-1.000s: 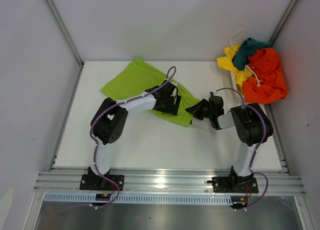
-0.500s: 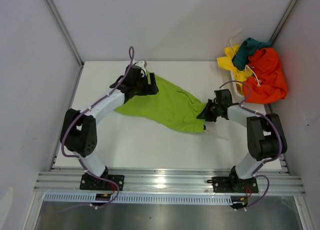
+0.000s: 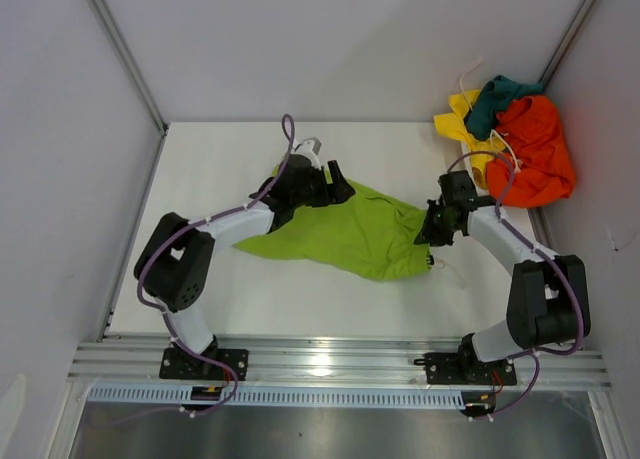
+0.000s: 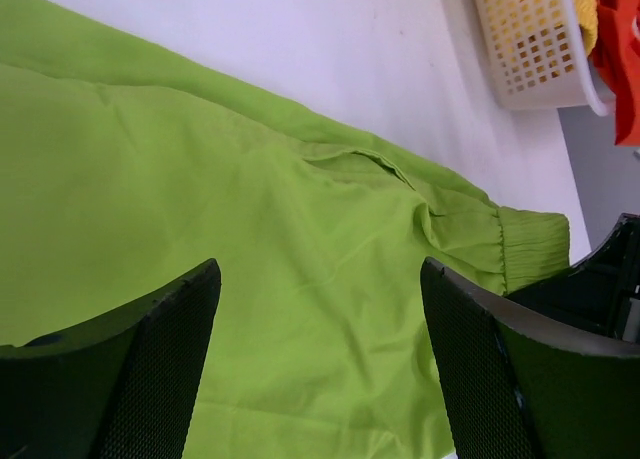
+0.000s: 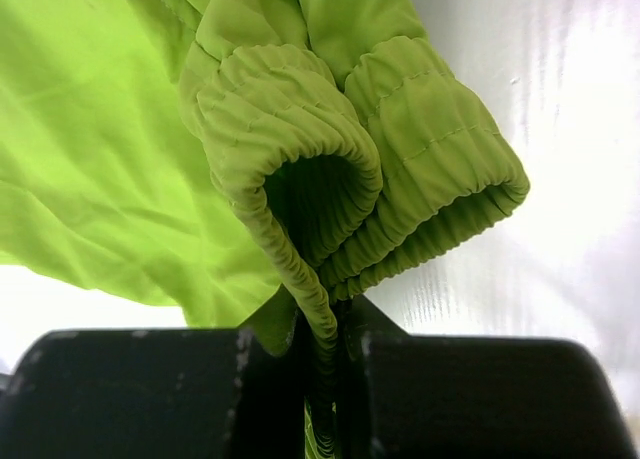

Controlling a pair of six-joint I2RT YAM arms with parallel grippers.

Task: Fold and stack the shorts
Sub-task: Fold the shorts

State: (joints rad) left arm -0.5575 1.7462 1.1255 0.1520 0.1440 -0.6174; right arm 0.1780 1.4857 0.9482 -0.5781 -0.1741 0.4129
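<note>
The lime green shorts [image 3: 355, 237] lie spread and rumpled across the middle of the white table. My right gripper [image 3: 429, 233] is shut on their elastic waistband [image 5: 300, 129] at the right end; the band bunches out of the jaws in the right wrist view. My left gripper [image 3: 338, 191] hovers open over the far left part of the cloth, and the left wrist view shows only green fabric [image 4: 250, 239] between its fingers [image 4: 165, 349]. Orange shorts [image 3: 535, 154], yellow shorts [image 3: 462, 114] and dark teal shorts [image 3: 500, 97] are heaped at the back right.
A white mesh basket [image 4: 530, 49] holds the heap at the table's back right corner. A thin white drawstring [image 3: 447, 270] trails on the table below the right gripper. Grey walls close in both sides and the back.
The left gripper has risen higher over the cloth. The right gripper pulled the waistband rightward, and the green shorts shifted right.
</note>
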